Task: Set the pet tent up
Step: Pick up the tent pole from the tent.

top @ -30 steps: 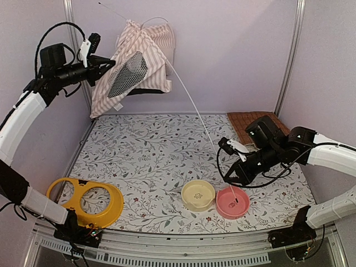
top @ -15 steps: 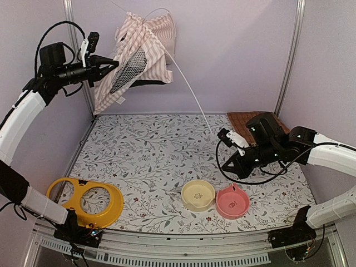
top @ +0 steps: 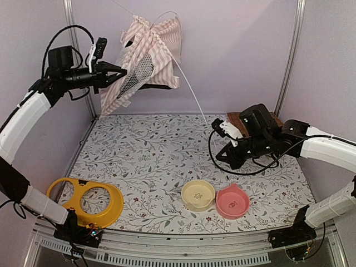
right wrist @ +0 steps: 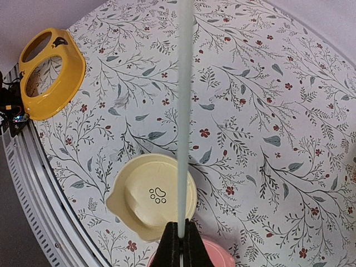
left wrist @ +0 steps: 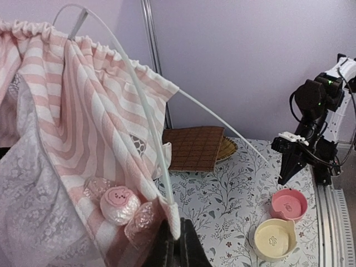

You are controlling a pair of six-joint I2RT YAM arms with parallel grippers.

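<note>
The pet tent [top: 146, 53] is held up in the air at the rear left, well above the counter [top: 150, 156] and close to the back wall. Its pink-and-white striped fabric hangs in loose folds, with a white mesh panel [top: 135, 78] turned toward the left arm. In the left wrist view a candy-shaped pink ornament [left wrist: 118, 203] is seen on the fabric.

The left end effector [top: 123, 71] is closed on the tent's left side edge. In the left wrist view its jaws are pinched narrow where the end of a curved pole [left wrist: 146, 111] meets the striped hem. A long pole [top: 192, 94] runs from the gathered top of the tent down and to the right, across the open space above the counter. Its far end is gripped by the right end effector [top: 221, 156], which is held low over the right middle of the counter. In the right wrist view the jaws are seen shut tight on that thin pole.

A cream bowl [top: 198, 194] and a pink bowl [top: 232, 201] are set just beside each other near the front edge, below the right end effector and apart from it. A yellow two-hole bowl stand [top: 86, 201] lies at the front left. A brown quilted mat [top: 237, 118] is seen at the rear right, partly hidden behind the right arm.
</note>
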